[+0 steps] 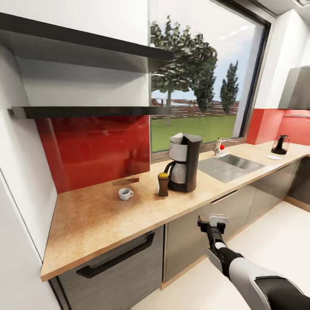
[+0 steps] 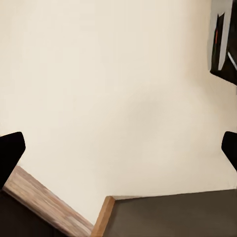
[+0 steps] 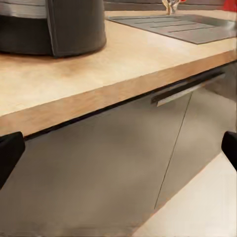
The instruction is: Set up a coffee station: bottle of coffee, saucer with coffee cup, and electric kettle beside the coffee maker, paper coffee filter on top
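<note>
The coffee maker [image 1: 184, 162] stands on the kitchen countertop [image 1: 99, 219], up and ahead of my right gripper [image 1: 212, 222], with the bottle of coffee [image 1: 163, 184] touching its side and the coffee cup [image 1: 125, 193] further off. A paper coffee filter [image 1: 177, 138] seems to sit on top. The electric kettle [image 1: 280, 144] and saucer [image 1: 274, 157] are well beyond the sink [image 1: 228, 165]. My right fingers are spread, empty, low by the cabinets [image 3: 123, 168]; raising carelessly could catch the counter edge. The left gripper [image 2: 118, 148] is spread too.

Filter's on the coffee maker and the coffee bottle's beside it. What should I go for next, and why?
Probably roll toward the far end: the saucer and electric kettle sit past the sink, away from the coffee maker, while the coffee cup waits without a saucer. The right gripper looks open and free.
</note>
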Controlling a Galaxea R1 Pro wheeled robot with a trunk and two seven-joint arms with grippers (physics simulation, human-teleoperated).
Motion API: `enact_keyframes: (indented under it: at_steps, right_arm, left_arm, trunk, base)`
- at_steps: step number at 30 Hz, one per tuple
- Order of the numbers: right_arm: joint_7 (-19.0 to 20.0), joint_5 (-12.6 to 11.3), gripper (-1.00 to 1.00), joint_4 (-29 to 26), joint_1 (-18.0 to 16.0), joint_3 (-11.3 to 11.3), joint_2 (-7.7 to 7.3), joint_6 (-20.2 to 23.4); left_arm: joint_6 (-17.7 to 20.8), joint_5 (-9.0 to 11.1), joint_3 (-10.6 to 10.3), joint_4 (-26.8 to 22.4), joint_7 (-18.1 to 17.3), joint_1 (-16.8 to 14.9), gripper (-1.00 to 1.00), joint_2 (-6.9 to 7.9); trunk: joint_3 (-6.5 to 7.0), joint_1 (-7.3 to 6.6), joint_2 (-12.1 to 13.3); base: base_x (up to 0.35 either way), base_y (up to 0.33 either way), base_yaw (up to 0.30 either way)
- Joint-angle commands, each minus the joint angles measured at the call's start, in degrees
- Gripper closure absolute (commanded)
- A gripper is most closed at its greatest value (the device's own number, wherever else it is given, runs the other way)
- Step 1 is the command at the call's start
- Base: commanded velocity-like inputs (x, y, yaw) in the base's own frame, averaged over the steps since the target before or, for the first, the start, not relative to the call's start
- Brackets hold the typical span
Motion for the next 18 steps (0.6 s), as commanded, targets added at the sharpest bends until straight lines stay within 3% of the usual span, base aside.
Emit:
enact_keyframes:
  at_steps: [1,5,9,18]
  right_arm:
    - [-0.3,0.0,-1.0,1.5,0.6,0.3,-0.21,-0.1]
    - [-0.4,0.0,-1.0,2.2,2.9,0.3,-0.4,0.0]
    - [-0.3,0.0,-1.0,2.4,8.3,0.3,-0.4,1.9]
    - [0.2,0.1,-1.0,2.5,15.3,0.4,-0.13,23.3]
  left_arm:
    - [-0.1,0.0,-0.5,-0.6,0.0,0.0,-1.0,-0.09]
    - [-0.3,0.1,-0.5,-2.9,-0.4,-0.1,-1.0,-0.14]
    - [-0.4,0.1,-0.5,-7.2,-0.6,-0.1,-1.0,-0.29]
    - [-3.0,0.3,-0.5,-11.7,-0.7,-0.2,-1.0,-1.33]
  trunk:
    - [-0.07,0.0,-0.1]
    - [-0.07,0.0,-0.1]
    - [-0.07,0.0,-0.1]
    - [-0.07,0.0,-0.1]
  base:
    - [-0.065,-0.023,-0.299]
    - [-0.031,-0.011,-0.3]
    - [-0.006,-0.002,-0.288]
    - [0.0,0.0,-0.056]
